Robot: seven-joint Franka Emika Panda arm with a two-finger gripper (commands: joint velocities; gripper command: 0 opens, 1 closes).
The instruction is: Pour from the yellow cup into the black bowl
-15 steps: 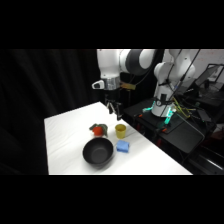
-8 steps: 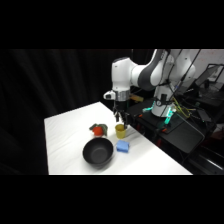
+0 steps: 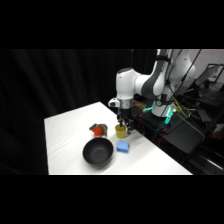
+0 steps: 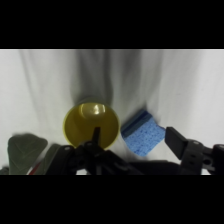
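Here, in the side view, the white Franka arm's two-finger gripper (image 3: 124, 123) hangs right over the small mustard-yellow cylindrical cup (image 3: 120, 131), which stands near the middle of the white table (image 3: 65, 130). The wide, glossy black bowl (image 3: 97, 151) sits nearer the camera, to the cup's front-left and a little apart from it. A small blue block (image 3: 123, 146) lies just beside the bowl's rim, in front of the cup. A red-and-green object (image 3: 98, 130) rests close by, on the cup's far side from the arm. The cup is upright, long axis vertical, mouth to the ceiling.

In the wrist view, the camera looks almost straight down into the cup's round mouth (image 4: 91, 125); contents can't be told, only a pale glint inside. The blue block (image 4: 142, 133) lies just beside it. The gripper (image 4: 134, 141) is spread wide w/ nothing in its hold: one finger (image 4: 95, 137) crosses in front of the cup, the other sits beyond the block. The bowl's dark rim shows at the bottom edge of this view.

Judged step: approach for the grasp, pour not yet begun. Next move probably calls for centring the cup btwn the fingers, lowering, closing on its wall, then lifting, carrying over the bowl and tipping.
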